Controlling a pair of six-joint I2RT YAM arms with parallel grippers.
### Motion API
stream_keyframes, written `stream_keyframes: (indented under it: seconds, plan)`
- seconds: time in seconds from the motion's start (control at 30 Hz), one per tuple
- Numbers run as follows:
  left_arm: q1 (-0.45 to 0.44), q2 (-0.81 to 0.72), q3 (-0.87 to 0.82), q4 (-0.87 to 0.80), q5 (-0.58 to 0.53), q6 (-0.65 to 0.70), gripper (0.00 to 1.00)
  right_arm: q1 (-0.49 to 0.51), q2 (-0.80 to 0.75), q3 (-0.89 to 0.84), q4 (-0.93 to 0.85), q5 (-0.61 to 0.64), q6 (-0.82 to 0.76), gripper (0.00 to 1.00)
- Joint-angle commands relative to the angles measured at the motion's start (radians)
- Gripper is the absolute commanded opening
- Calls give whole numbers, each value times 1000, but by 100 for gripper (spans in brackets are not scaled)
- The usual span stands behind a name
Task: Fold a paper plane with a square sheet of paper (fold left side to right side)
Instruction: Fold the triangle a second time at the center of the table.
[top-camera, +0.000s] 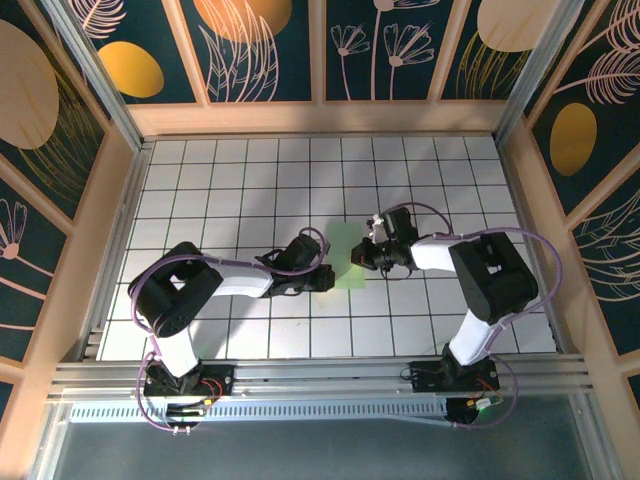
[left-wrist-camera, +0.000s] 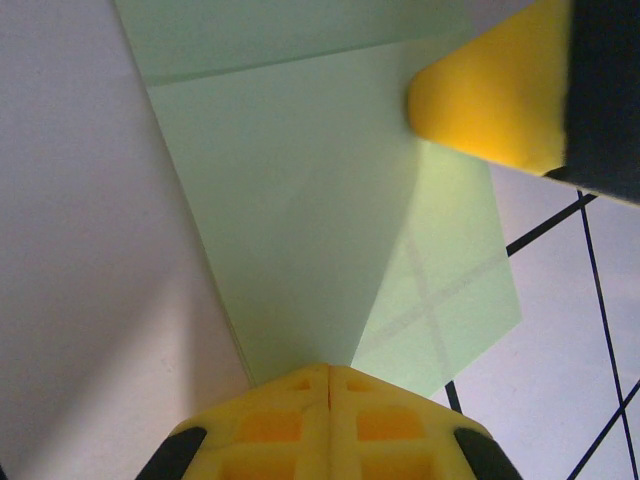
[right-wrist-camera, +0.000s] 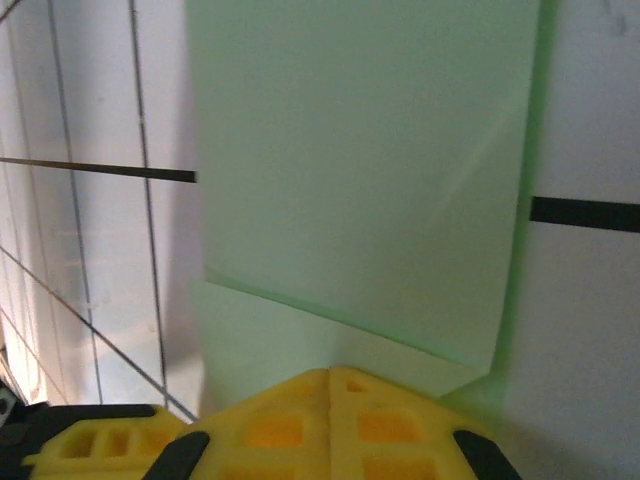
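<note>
No readable text, label or number appears anywhere.

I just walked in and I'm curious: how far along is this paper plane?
Done: the green paper is folded, with overlapping layers and a slanted crease. In hand: the left gripper and right gripper, both closed, sit at its edges. To do: the pointed nose and wings.

Left arm (top-camera: 240, 280), right arm (top-camera: 440, 252) crowd paper (top-camera: 345, 245) both sides; surrounding table (top-camera: 200, 170) open.
</note>
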Motion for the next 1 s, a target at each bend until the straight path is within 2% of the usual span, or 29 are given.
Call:
stream_keyframes:
  seconds: [0.0, 0.2, 0.7, 0.97]
  plan:
    - [-5, -1, 18, -129, -31, 4, 0, 1, 28, 15, -18, 22, -1, 0]
    - [1, -28, 64, -163, -40, 15, 0, 1, 38, 0, -55, 60, -14, 0]
    - [18, 12, 117, -77, 106, 16, 0, 0, 44, -16, -43, 51, -9, 0]
    - [19, 56, 116, -74, 94, 19, 0, 2, 46, -20, -46, 56, -14, 0]
